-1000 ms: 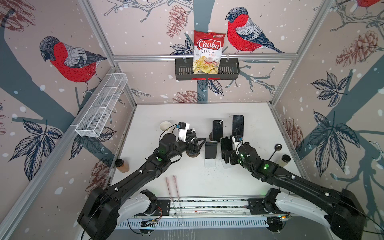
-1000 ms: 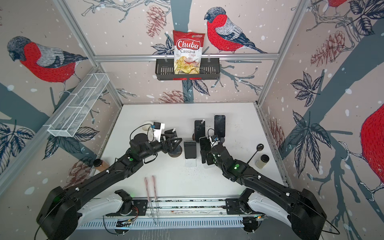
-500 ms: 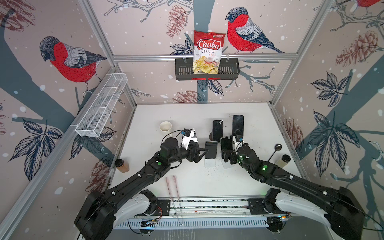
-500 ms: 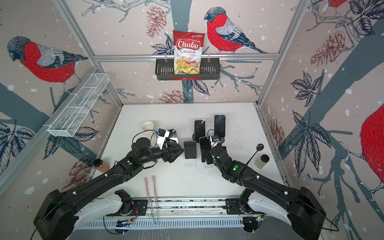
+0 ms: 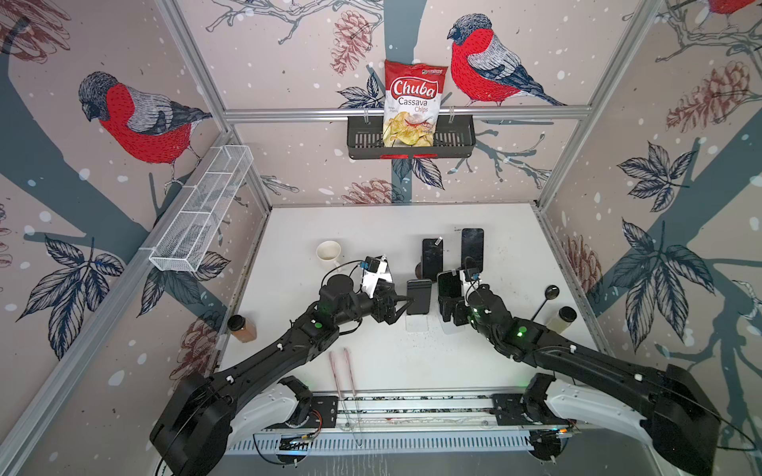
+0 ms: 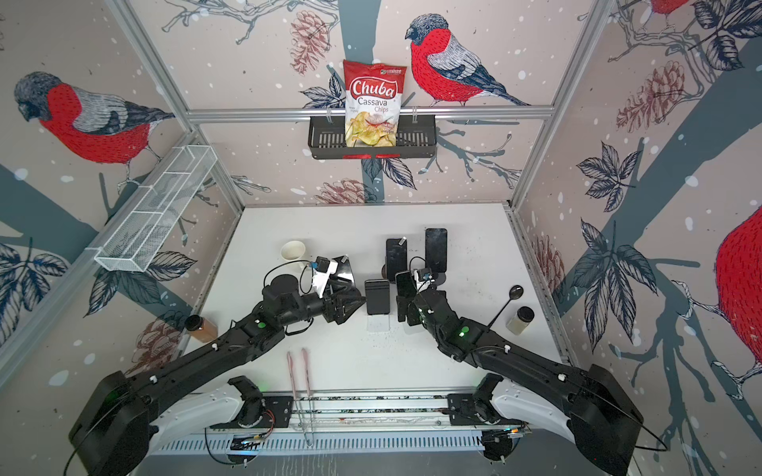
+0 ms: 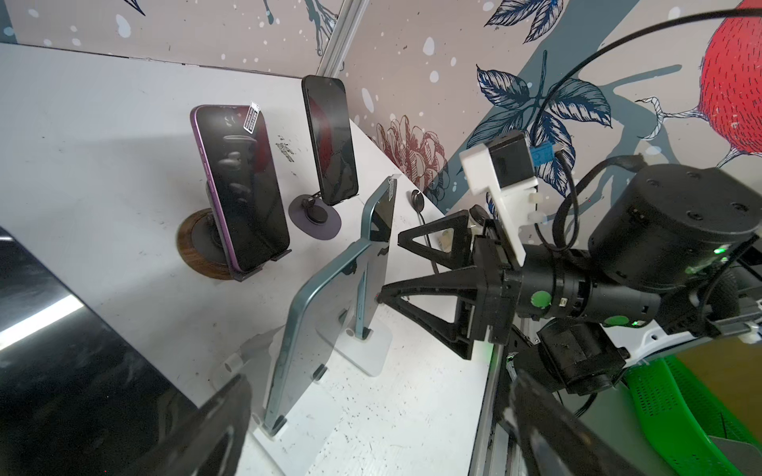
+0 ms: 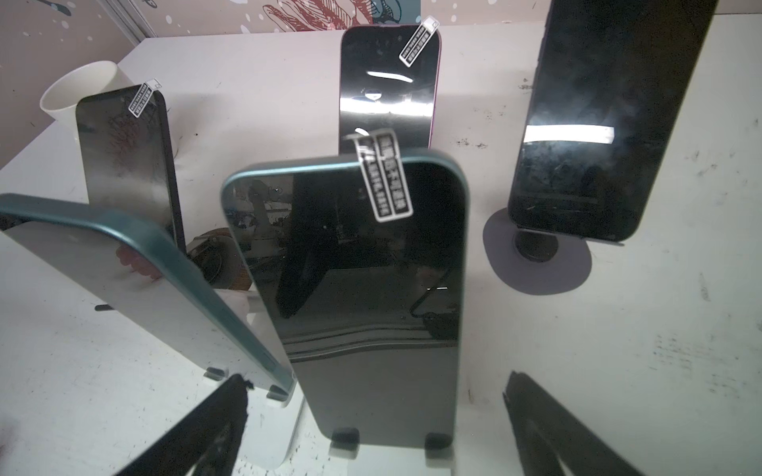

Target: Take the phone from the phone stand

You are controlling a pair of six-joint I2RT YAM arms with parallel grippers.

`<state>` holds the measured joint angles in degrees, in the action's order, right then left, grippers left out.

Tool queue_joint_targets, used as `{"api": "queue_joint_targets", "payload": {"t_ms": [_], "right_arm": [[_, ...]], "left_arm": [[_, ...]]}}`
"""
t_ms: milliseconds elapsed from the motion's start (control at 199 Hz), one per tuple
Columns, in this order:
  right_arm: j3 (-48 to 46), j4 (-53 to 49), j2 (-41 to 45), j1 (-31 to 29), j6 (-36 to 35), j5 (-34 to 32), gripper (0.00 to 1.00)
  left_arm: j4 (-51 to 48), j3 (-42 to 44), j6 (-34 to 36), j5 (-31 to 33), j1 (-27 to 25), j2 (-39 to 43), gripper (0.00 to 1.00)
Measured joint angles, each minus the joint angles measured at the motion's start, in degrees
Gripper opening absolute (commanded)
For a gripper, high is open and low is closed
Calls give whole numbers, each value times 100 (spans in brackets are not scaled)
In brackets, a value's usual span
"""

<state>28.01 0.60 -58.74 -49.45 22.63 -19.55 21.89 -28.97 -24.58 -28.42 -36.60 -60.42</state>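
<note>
Several phones lean on stands mid-table. Two teal-edged ones stand side by side on white stands. My right gripper (image 5: 450, 309) (image 8: 377, 377) is open, with the lower part of one teal phone (image 8: 363, 268) (image 5: 449, 286) between its fingers and a gap on each side. That phone rests on its white phone stand (image 7: 371, 350). My left gripper (image 5: 402, 311) (image 7: 381, 377) is open beside the other teal phone (image 5: 419, 296) (image 7: 309, 321), one fingertip close to its edge. A purple phone (image 5: 431, 259) and a dark phone (image 5: 472, 248) stand behind.
A further dark phone (image 8: 128, 165) stands by the left wrist, near a white mug (image 5: 328, 250). Two jars (image 5: 242, 328) (image 5: 563, 319), a black spoon (image 5: 550, 293) and pink chopsticks (image 5: 342, 371) lie around. A chips bag (image 5: 412, 103) sits in the wall basket.
My left arm has moved slightly toward the front of the table and down. The right gripper has stayed at its phone, jaws just as wide open.
</note>
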Motion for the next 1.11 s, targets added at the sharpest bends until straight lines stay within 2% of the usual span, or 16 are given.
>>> {"api": "queue_joint_targets", "payload": {"t_ms": [462,1105], "right_arm": [[129,177,-592,-127,131,-133,90],[52,446,-702,-162,81,-223,79]], "left_arm": [[144,197,98,24,0,138,97],[140,240,205,164,-2,299,97]]}}
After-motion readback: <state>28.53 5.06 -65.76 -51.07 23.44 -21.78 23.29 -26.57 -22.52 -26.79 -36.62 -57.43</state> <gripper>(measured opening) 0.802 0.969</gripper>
